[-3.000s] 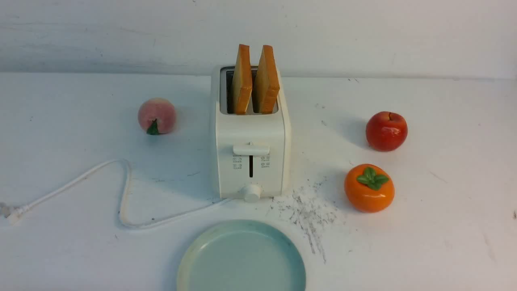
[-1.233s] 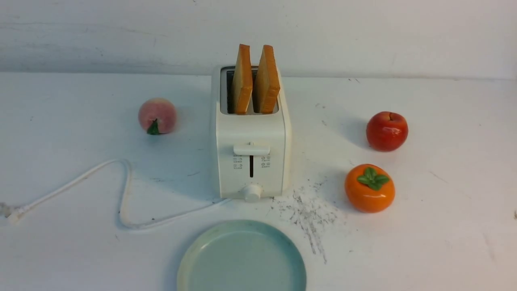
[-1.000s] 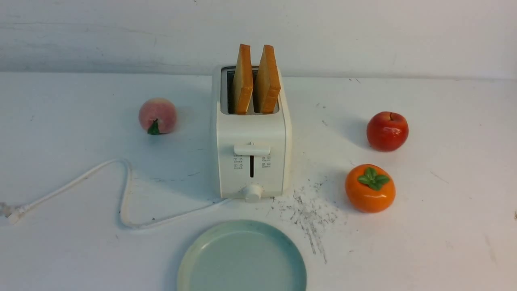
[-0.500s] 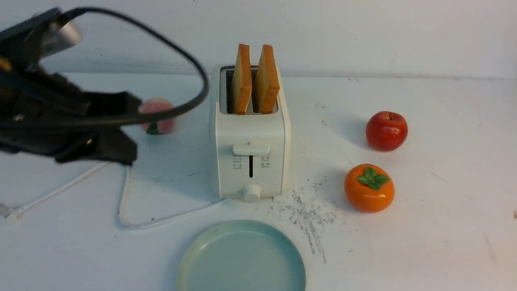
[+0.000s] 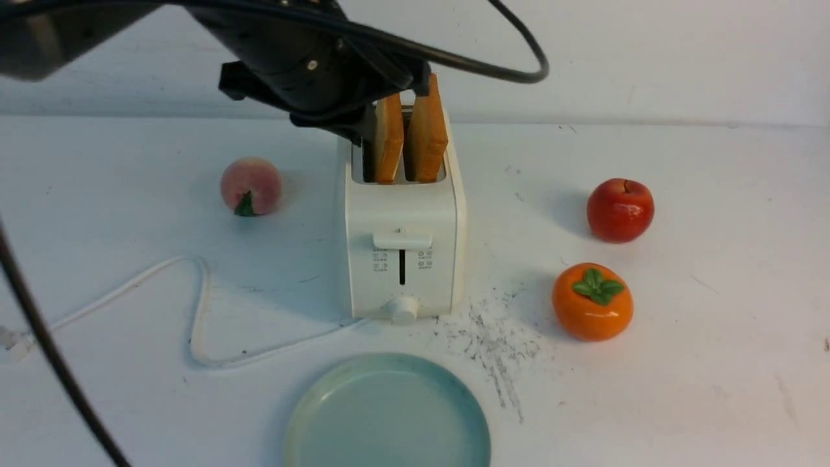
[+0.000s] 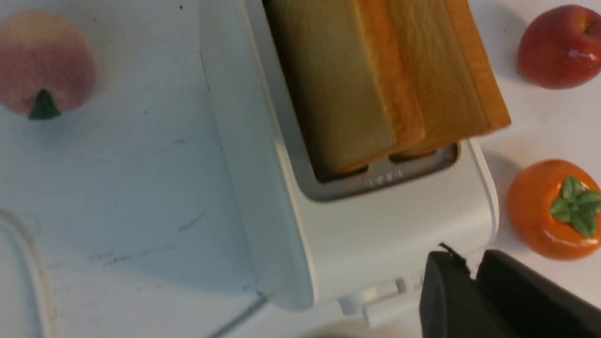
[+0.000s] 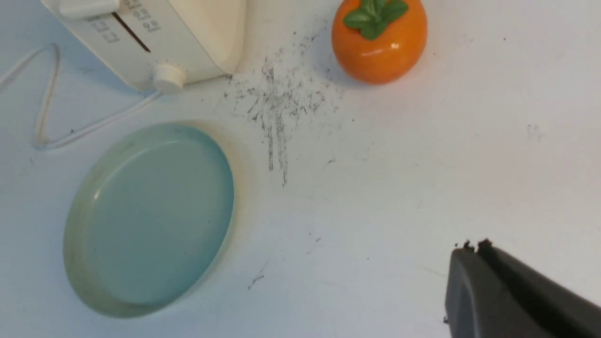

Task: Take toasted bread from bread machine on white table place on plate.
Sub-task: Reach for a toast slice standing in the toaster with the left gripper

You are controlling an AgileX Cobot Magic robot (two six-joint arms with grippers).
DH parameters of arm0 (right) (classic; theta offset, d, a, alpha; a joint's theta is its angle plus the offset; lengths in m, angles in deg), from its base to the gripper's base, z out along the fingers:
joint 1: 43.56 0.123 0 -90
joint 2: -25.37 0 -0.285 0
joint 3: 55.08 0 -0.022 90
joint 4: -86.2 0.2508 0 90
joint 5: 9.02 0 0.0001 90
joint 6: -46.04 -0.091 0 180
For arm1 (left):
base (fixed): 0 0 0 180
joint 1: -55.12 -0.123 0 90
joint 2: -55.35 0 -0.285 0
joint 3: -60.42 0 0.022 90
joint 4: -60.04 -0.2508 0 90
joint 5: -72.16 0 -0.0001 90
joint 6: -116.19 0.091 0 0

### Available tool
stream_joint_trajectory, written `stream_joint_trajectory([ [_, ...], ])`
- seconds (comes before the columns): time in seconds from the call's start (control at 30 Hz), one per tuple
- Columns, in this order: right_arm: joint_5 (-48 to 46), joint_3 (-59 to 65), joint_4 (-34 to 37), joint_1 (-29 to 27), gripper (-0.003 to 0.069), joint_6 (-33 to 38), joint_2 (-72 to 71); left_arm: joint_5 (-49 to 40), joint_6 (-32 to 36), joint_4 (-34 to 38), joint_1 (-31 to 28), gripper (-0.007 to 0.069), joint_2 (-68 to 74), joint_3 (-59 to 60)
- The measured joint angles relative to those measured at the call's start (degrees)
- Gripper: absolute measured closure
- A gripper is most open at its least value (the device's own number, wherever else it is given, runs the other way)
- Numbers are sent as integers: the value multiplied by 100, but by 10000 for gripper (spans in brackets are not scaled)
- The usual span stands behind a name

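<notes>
While upright toast (image 5: 427, 136) runs front-to-back | left pincer (image 6: 472, 263): can't tell | right pincer (image 7: 475, 251): closed

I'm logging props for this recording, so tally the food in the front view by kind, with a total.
Toast slices: 2
Peach: 1
Apple: 1
Persimmon: 1
Total: 5

Before you, golden-tan toast slices (image 5: 388, 139) edged in orange-brown crust top a cream-white toaster (image 5: 405, 253) with a white cord (image 5: 201, 311). Your plate (image 5: 389, 415) is pale blue-green; grey-black scratches streak your white desk (image 5: 681, 389). You see a pink peach (image 5: 251, 185) with a green leaf (image 5: 245, 205), a glossy red apple (image 5: 620, 211) and an orange persimmon (image 5: 592, 311) crowned in green.
</notes>
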Motion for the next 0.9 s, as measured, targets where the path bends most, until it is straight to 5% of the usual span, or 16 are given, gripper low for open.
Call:
stream_joint_trajectory([
  [0.23,220,0,4,0,670,0,0,427,-7,-339,5,165,739,-417],
  [0.43,264,0,19,0,667,0,0,848,-9,-560,5,78,1036,-424],
  [0.5,275,0,19,0,667,0,0,879,-44,-646,5,90,1079,-424],
  [0.63,287,0,21,0,664,0,0,871,-330,-985,7,240,1182,-424],
  [0.67,287,0,39,0,663,0,0,866,-409,-1182,7,393,1191,-429],
  [0.73,294,0,67,0,662,0,0,796,-436,-1357,7,536,1179,-464],
  [0.9,294,0,161,0,659,0,0,386,-436,-1384,14,541,772,-715],
])
